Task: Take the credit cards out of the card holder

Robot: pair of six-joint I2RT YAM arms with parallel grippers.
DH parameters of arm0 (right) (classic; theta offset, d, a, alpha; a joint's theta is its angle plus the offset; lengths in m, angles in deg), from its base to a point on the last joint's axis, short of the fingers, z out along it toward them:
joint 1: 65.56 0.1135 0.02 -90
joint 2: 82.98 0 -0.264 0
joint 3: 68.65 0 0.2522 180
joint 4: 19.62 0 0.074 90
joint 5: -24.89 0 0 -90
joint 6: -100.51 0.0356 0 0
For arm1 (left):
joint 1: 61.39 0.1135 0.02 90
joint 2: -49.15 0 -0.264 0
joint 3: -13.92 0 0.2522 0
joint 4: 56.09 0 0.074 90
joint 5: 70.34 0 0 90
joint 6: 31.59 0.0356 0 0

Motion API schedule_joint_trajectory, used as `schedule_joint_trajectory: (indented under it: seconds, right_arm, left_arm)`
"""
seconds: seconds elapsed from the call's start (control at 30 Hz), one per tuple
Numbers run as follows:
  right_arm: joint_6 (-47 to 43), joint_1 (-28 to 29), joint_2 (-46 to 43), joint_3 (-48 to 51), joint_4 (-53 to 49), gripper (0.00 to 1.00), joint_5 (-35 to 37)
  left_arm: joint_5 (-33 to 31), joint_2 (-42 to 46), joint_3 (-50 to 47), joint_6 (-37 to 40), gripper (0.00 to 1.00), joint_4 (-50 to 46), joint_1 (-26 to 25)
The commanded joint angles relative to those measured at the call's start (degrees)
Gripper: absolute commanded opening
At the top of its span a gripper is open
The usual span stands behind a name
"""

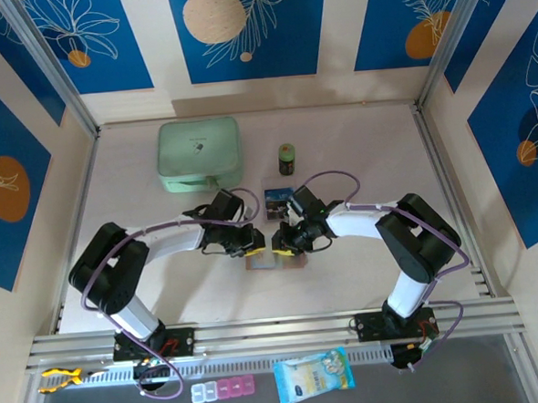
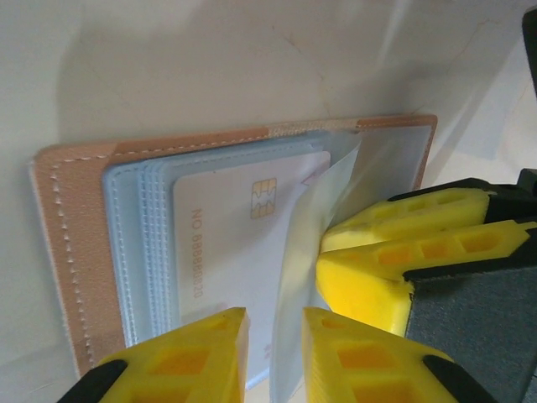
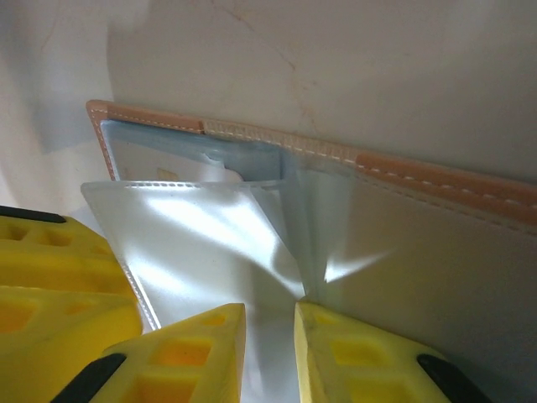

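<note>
While the card holder [image 1: 274,259] lies open and flat on the table between the two arms, the right gripper [image 3: 268,315] pinches a clear sleeve [image 3: 201,235] and holds it raised off the stack. The left gripper [image 2: 275,315] is set narrow, with a leaf of the same plastic running down between its fingers. Whether it actually clamps that leaf cannot be told.

A whitish card [image 2: 243,252] with a chip sits inside the top pocket on the holder's left half. A dark blue card [image 1: 278,201] lies on the table just beyond the grippers, and it looks to be one already out.

The cards look thin, stiff, light and slick. The sleeves are soft and limp and fold wherever they are pulled. The holder itself seems light enough to slide or lift with a card unless one gripper pins it down. The best hold is probably the card's exposed short edge at the pocket mouth, drawn out along the sleeve.

Several sleeve edges are stacked at the left, but how many cards they hide is unclear. The whitish card's lower part is cut off behind the yellow fingers, and the pocket's opening is hard to make out. From above, the grippers cover most of the holder.
</note>
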Motion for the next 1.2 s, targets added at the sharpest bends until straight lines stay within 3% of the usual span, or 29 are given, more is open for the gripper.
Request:
schedule_joint_trajectory:
  seconds: [0.0,0.2,0.83,1.17]
  right_arm:
    - [0.75,-0.25,-1.37,0.97,-0.30,0.23,-1.22]
    - [0.65,-0.27,-2.86,0.42,-1.51,0.24,-0.82]
    - [-2.19,-6.58,-18.10,2.85,-9.24,0.25,0.97]
    - [-2.66,-8.36,-23.38,4.54,-12.25,0.27,1.71]
  left_arm:
    - [1.86,-1.12,1.60,-1.31,0.23,2.01,-0.85]
    - [2.40,-1.21,2.04,-1.76,0.19,2.48,-1.26]
    - [2.31,-4.28,9.31,-1.55,0.21,-1.39,-4.73]
    - [3.19,-9.82,16.03,-1.19,0.34,-2.17,-6.72]
